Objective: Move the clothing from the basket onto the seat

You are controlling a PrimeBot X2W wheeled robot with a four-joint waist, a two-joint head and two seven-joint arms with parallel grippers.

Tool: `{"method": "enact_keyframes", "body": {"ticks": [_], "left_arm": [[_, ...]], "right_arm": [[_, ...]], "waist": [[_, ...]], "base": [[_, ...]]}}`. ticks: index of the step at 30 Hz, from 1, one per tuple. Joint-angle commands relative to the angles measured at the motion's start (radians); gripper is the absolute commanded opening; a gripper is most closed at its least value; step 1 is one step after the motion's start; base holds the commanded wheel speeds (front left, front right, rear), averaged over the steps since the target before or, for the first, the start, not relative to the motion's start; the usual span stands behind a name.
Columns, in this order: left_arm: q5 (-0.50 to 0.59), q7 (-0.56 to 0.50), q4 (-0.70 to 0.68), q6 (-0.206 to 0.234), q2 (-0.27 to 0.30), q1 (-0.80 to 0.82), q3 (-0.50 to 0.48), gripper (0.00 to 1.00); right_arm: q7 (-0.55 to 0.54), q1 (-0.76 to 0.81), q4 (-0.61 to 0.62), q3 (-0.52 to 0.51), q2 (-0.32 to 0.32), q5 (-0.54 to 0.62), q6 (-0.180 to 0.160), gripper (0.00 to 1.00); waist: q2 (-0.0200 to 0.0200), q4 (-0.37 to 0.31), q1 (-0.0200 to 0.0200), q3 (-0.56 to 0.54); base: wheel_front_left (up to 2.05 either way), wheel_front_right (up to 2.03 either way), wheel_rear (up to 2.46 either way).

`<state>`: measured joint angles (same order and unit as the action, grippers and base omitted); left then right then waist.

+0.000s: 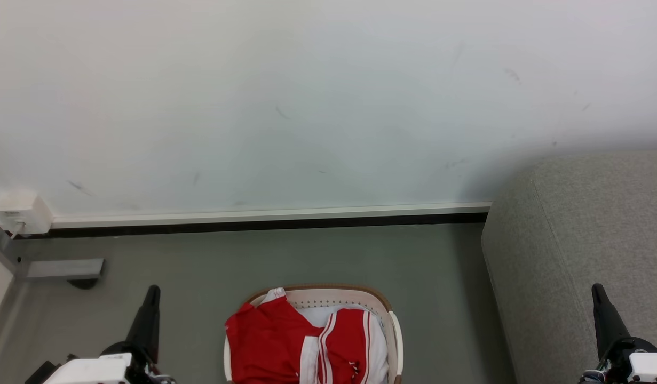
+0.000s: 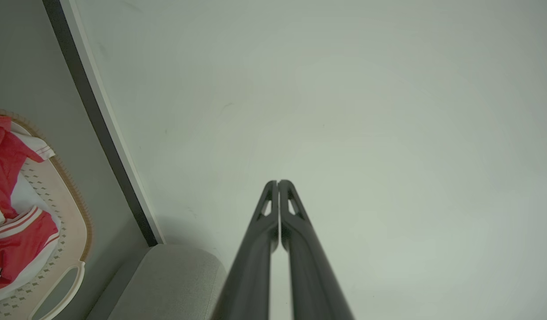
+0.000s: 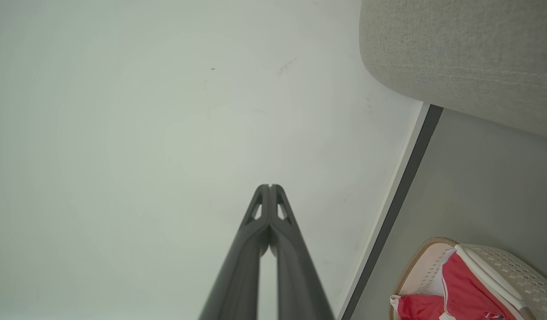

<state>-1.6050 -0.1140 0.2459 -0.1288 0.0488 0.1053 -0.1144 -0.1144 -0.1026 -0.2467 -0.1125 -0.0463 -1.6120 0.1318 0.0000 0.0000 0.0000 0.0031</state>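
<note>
Red clothing [image 1: 285, 344] with white stripes lies piled in the cream basket [image 1: 331, 295] at the bottom centre of the head view, on the floor. The grey seat [image 1: 584, 240] stands to the basket's right. My left gripper [image 1: 153, 290] is shut and raised left of the basket, apart from it. My right gripper [image 1: 596, 289] is shut in front of the seat. In the left wrist view the shut fingertips [image 2: 278, 182] point at the wall, with the clothing [image 2: 11, 195], basket [image 2: 73, 222] and seat [image 2: 175, 280] at the lower left. The right wrist view shows shut fingertips [image 3: 269, 186], the seat [image 3: 469, 58] and the clothing [image 3: 464, 293].
A pale wall [image 1: 307, 106] with a white and black skirting strip [image 1: 264, 218] runs behind the basket. A white socket box [image 1: 20, 212] and a grey bracket [image 1: 64, 269] sit at the far left. Grey floor [image 1: 440, 298] lies between basket and seat.
</note>
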Motion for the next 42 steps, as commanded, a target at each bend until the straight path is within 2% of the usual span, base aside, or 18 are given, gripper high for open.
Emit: {"method": "enact_keyframes", "body": {"ticks": [1,32,33,42], "left_arm": [[-0.015,-0.003,-0.003,-0.004,0.002,0.008,-0.001,0.00],[-0.015,-0.003,-0.003,-0.004,0.002,0.008,-0.001,0.00],[0.001,0.001,0.003,0.000,0.000,-0.001,0.000,1.00],[0.034,0.042,0.016,0.001,-0.002,-0.013,0.027,1.00]], "right_arm": [[-0.002,-0.013,0.005,-0.003,-0.008,-0.002,-0.002,0.00],[-0.002,-0.013,0.005,-0.003,-0.008,-0.002,-0.002,0.00],[0.000,0.001,-0.003,0.001,0.001,0.000,0.000,1.00],[0.042,0.020,0.003,0.028,0.004,0.057,0.000,1.00]], "waist": [[0.0000,0.000,0.0000,0.000],[0.0000,0.000,0.0000,0.000],[0.0000,0.000,0.0000,0.000],[0.0000,0.002,0.0000,0.001]], "base": [[0.00,0.00,0.00],[0.00,0.00,0.00],[0.00,0.00,0.00],[0.00,0.00,0.00]]}}
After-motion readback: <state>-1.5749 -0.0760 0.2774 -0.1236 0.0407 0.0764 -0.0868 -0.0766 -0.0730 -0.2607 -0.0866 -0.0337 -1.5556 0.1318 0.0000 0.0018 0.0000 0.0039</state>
